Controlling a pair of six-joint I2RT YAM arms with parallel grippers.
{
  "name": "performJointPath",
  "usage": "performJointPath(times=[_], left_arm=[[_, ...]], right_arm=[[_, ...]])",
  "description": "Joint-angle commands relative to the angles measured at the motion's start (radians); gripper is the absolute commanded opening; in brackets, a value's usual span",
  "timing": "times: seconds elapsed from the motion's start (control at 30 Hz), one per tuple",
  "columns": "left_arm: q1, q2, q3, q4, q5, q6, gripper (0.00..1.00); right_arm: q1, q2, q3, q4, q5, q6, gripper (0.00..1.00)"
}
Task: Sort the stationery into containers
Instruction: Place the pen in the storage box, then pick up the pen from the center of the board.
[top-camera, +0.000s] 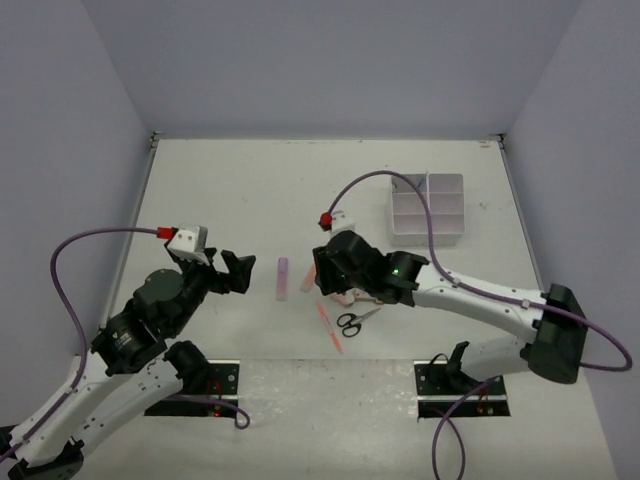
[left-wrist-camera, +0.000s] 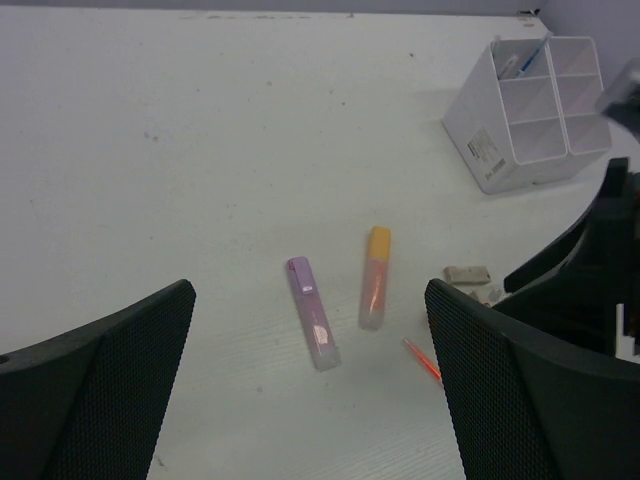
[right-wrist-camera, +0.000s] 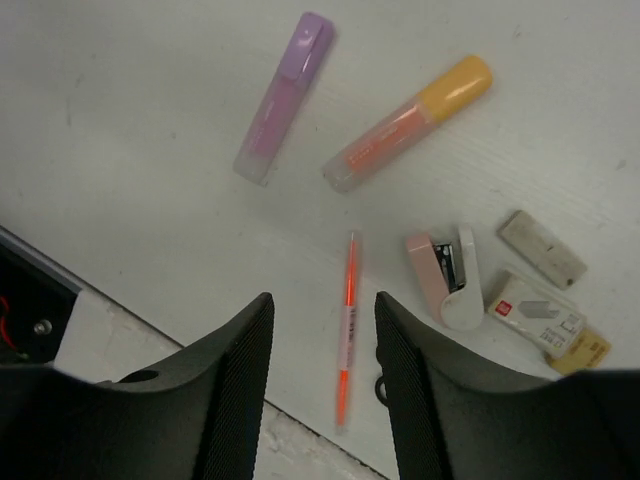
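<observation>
Orange pen lies flat just beside the pink stapler, under the half-open, empty right gripper, which should go down straight and close across its middle.

My overhead camera looks down on the whole worktop from high behind the rig. The left wrist view faces across it, low and slanted; the right wrist view stares straight down, close. All three share the lilac highlighter
</observation>
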Motion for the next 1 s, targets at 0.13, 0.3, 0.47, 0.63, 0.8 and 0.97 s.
performJointPath(times=[0.13,0.3,0.47,0.63,0.8,0.97], left_arm=[[0.005,0.020,-0.005,0.017,-0.020,-0.001,1.00],[0.005,0.023,-0.006,0.019,-0.012,0.001,1.00],[0.005,0.021,-0.005,0.018,-0.010,0.002,1.00],[0.004,0.018,-0.006,0.020,-0.009,0.002,1.00],[0.005,0.023,-0.006,0.019,-0.004,0.004,1.00],[0.005,0.021,-0.005,0.022,-0.003,0.005,1.00]], right_arm=[[0.095,0.292,0.150,-0.110,0.008,0.089,0.39],[0.096,0.362,0.165,-0.106,-0.007,0.074,0.38],[0.092,0.411,0.172,-0.105,-0.017,0.068,0.37],[0.075,0.457,0.166,-0.103,-0.023,0.068,0.37],[0.063,0.476,0.156,-0.090,-0.031,0.066,0.36],[0.056,0.520,0.152,-0.072,-0.063,0.063,0.31]])
